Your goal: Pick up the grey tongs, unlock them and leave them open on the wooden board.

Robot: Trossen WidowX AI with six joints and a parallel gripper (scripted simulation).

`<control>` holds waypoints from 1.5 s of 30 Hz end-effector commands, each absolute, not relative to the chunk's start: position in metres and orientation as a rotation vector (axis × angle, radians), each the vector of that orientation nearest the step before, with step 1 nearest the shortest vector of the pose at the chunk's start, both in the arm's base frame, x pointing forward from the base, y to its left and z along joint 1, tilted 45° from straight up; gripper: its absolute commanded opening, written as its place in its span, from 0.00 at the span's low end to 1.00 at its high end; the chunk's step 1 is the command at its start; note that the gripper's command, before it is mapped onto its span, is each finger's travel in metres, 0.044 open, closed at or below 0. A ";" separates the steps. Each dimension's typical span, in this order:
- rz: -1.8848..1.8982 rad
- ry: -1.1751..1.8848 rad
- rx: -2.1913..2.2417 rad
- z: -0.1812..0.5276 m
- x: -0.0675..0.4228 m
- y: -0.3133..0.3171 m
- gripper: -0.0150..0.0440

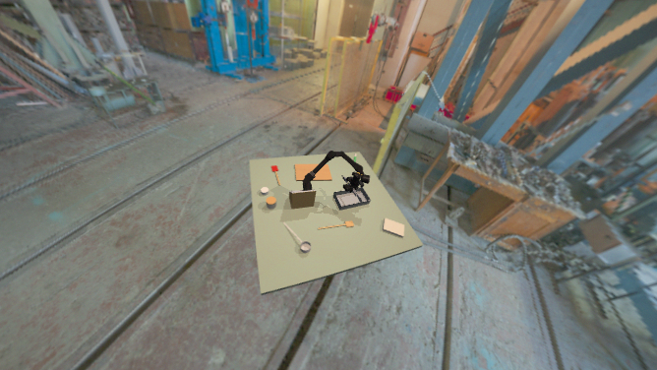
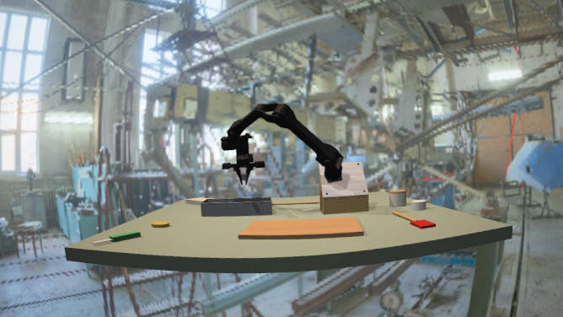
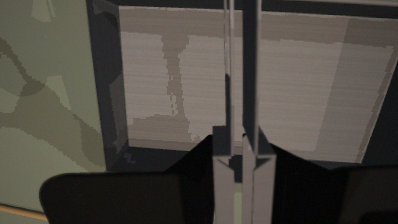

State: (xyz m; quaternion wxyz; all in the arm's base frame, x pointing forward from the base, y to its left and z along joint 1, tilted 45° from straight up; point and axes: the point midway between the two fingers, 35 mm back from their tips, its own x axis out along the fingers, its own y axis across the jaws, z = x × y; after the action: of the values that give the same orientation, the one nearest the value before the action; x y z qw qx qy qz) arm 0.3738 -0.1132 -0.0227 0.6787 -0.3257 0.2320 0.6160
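we see the tool (image 2: 244,177) clamped on the grey tongs (image 3: 243,95), holding them in the air above the roasting tin (image 2: 236,207). in the wrist view the tongs' two arms run close together, out over the tin's pale floor. the wooden board (image 2: 301,228) lies on the surface (image 2: 202,244) just beside the tin, with nothing on it.

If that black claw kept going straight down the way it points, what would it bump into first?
Probably the pale floor of the dark grey roasting tin below; the black gripper, clamped on the grey tongs, points down into it.
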 end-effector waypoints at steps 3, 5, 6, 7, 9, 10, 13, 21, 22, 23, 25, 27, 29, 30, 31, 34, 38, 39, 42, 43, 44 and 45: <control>1.378 0.533 -0.720 -0.019 0.375 -0.110 0.00; 1.368 0.553 -0.700 -0.014 0.378 -0.105 0.00; 1.361 0.566 -0.686 -0.010 0.379 -0.102 0.00; 1.353 0.583 -0.672 -0.006 0.381 -0.099 0.00; 1.335 0.613 -0.642 0.002 0.383 -0.092 0.00; 1.327 0.628 -0.626 0.006 0.385 -0.088 0.00; 1.301 0.669 -0.582 0.018 0.389 -0.076 0.00; 1.228 0.771 -0.454 0.052 0.395 -0.043 0.00; 1.218 0.783 -0.437 0.057 0.395 -0.039 0.00; 1.209 0.795 -0.420 0.061 0.395 -0.035 0.00; 1.190 0.818 -0.386 0.069 0.396 -0.026 0.00; 1.171 0.840 -0.352 0.078 0.395 -0.017 0.00; 1.152 0.862 -0.317 0.086 0.395 -0.008 0.00; 1.143 0.873 -0.299 0.090 0.395 -0.004 0.00; 1.133 0.883 -0.282 0.094 0.394 0.000 0.00; 1.106 0.913 -0.229 0.106 0.392 0.013 0.00; 1.068 0.953 -0.157 0.122 0.388 0.031 0.00; 1.059 0.962 -0.138 0.127 0.387 0.035 0.00; 1.031 0.991 -0.083 0.138 0.383 0.048 0.00; 1.022 1.000 -0.064 0.142 0.381 0.053 0.00; 1.013 1.009 -0.045 0.146 0.379 0.057 0.00; 1.004 1.018 -0.027 0.150 0.378 0.061 0.00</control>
State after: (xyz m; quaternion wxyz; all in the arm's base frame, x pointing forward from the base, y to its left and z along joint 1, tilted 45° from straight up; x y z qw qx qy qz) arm 0.3822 0.0530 0.1347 0.7496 -0.0331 0.4616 0.4732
